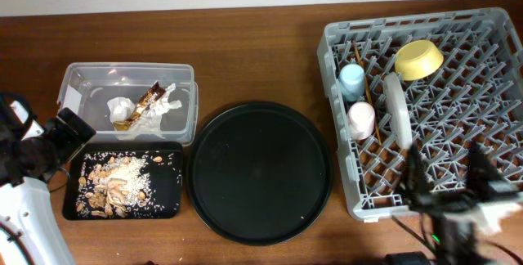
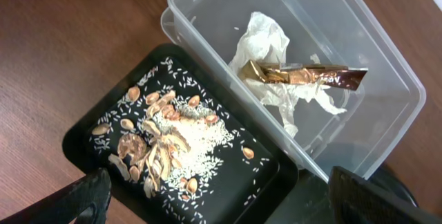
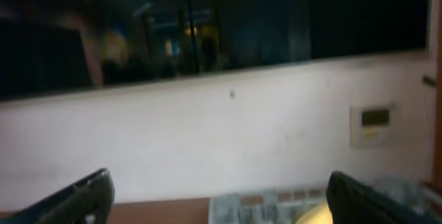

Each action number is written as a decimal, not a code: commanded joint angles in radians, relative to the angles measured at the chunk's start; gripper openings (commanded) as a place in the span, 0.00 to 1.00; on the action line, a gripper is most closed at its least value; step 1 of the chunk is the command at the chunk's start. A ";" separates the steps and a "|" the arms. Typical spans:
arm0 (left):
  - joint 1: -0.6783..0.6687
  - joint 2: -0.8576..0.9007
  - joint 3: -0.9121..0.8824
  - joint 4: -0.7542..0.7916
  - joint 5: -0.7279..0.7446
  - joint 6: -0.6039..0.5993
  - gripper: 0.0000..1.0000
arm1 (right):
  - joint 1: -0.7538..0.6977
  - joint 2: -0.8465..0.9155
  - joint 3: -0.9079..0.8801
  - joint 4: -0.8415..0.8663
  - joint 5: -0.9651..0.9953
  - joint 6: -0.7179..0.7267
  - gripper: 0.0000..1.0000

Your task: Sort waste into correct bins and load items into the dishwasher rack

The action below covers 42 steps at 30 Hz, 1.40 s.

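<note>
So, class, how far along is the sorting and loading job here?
Looks finished: napkin and wrapper lie in the clear tub; food scraps sit on the small black tray; blue cup, pink cup, bowl, plate and chopsticks are in the rack. In hand: nothing; left gripper and right gripper stand open. Left: nothing visible.

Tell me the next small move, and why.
Probably park both arms: napkin and wrapper lie in the clear tub, scraps on the small black tray; blue cup, pink cup, bowl, plate and chopsticks in the rack. The left gripper and right gripper are open, empty.
</note>
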 commanded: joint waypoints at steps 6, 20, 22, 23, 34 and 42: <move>0.005 -0.005 -0.001 0.002 -0.008 -0.009 0.99 | -0.015 -0.067 -0.488 0.370 -0.022 0.083 0.99; 0.005 -0.005 -0.001 0.002 -0.008 -0.009 0.99 | -0.034 -0.064 -0.510 0.111 -0.018 0.083 0.99; 0.005 -0.005 -0.001 0.002 -0.008 -0.009 0.99 | -0.034 -0.064 -0.510 0.111 -0.018 0.083 0.99; 0.005 -0.005 -0.001 0.002 -0.008 -0.010 0.99 | -0.034 -0.064 -0.510 0.111 -0.018 0.083 0.99; 0.005 -0.005 -0.001 0.002 -0.007 -0.010 0.99 | -0.034 -0.064 -0.510 0.111 -0.018 0.083 0.99; -0.024 -0.096 -0.005 0.003 -0.008 -0.010 0.99 | -0.034 -0.064 -0.510 0.111 -0.018 0.083 0.99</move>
